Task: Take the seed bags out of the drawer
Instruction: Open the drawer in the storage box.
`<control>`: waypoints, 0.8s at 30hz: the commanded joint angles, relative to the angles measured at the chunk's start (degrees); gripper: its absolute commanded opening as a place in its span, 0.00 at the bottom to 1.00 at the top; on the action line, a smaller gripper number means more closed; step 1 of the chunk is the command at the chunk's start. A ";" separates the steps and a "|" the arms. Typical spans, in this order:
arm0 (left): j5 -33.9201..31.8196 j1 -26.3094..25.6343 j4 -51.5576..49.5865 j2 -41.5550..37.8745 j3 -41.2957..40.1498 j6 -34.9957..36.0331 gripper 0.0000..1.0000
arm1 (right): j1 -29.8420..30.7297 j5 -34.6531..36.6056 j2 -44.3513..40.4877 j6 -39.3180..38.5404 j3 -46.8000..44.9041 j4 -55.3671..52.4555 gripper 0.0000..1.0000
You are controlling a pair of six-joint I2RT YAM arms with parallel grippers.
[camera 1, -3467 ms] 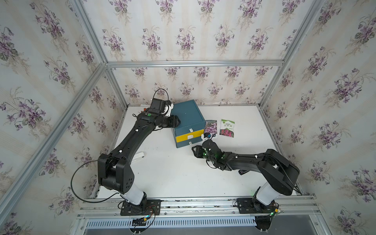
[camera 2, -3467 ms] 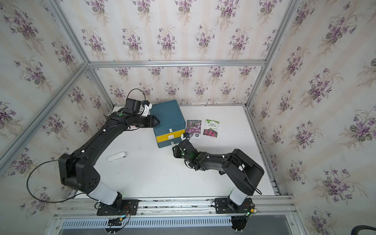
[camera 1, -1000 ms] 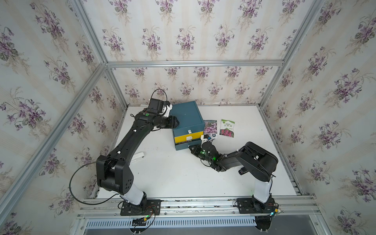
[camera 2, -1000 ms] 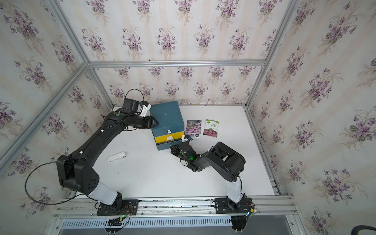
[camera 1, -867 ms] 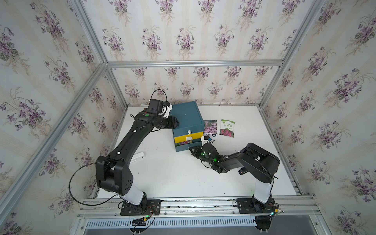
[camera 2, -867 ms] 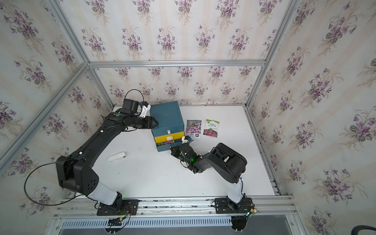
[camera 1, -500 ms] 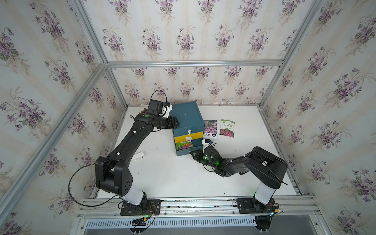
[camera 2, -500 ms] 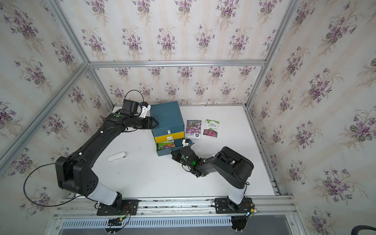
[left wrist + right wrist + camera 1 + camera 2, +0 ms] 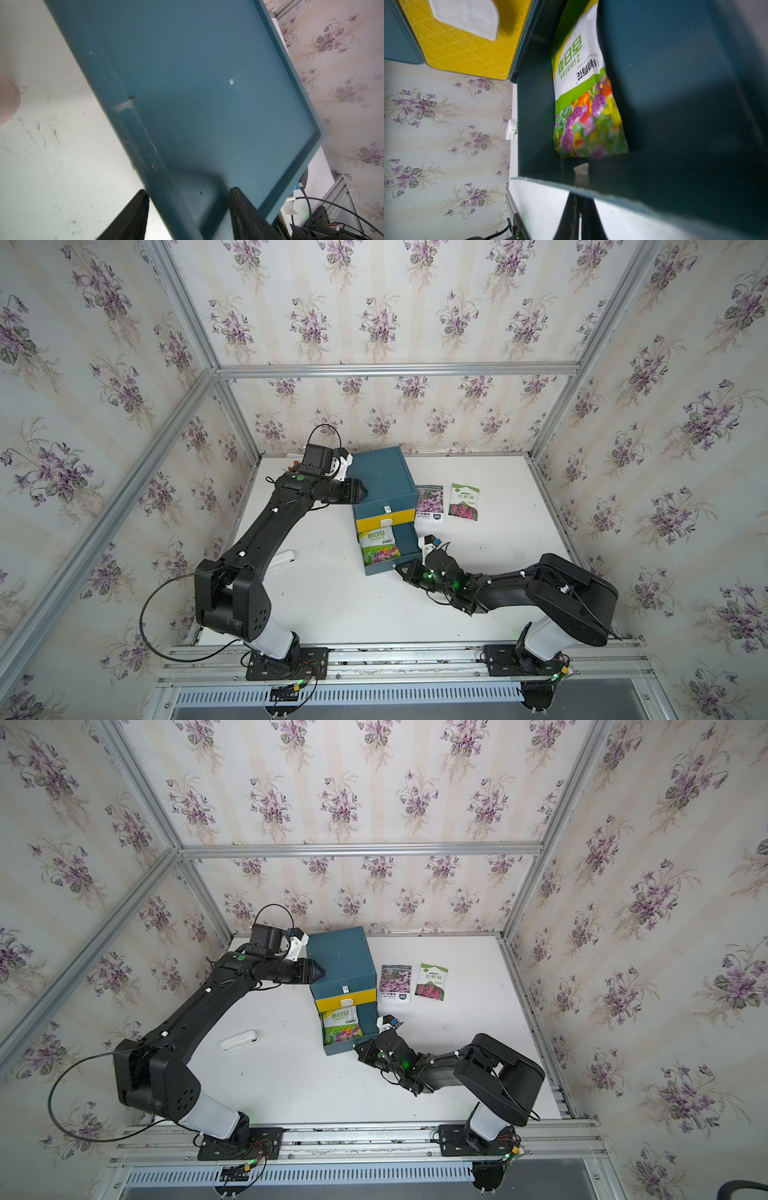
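**One seed bag in the open drawer, two on the tabletop**

The blue cabinet (image 9: 382, 477) stands at the back of the white tabletop (image 9: 353, 605). Its bottom drawer (image 9: 382, 569) is drawn out from the cabinet's front, below the shut yellow drawer front (image 9: 386, 519). The bright green seed bag (image 9: 379, 547) lies flat inside this open drawer, its flower picture nearest the drawer's front wall; the right wrist view shows it there too (image 9: 583, 93). The pink-purple seed bag (image 9: 430, 504) lies on the tabletop just beside the cabinet on its right, and the white-green seed bag (image 9: 464, 502) with red flowers lies next to it, further from the cabinet.

The right end effector (image 9: 399, 568) is low at the middle of the open drawer's front wall, fingers pressed together (image 9: 579, 209); whether they pinch anything on the drawer front I cannot tell. The left end effector (image 9: 361, 491) is at the cabinet's left side, fingers (image 9: 141, 199) apart and straddling its upper edge, not plainly clamped on it.

A small white gadget (image 9: 282, 561) lies on the tabletop, left of the cabinet and nearer the arms' bases
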 commanded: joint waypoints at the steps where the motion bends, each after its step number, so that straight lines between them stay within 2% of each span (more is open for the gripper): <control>1: -4.79 -0.07 -11.98 0.90 -0.98 1.34 0.64 | 0.87 -0.69 -1.34 -1.13 -0.25 -2.78 0.00; 11: -4.93 -0.09 -12.08 0.71 -0.81 1.16 0.64 | 4.34 -0.10 -4.92 -0.79 -0.64 -9.34 0.00; 24: -4.96 -0.19 -11.90 0.42 -1.29 1.05 0.64 | 5.47 0.16 -8.96 -0.70 -1.73 -14.30 0.00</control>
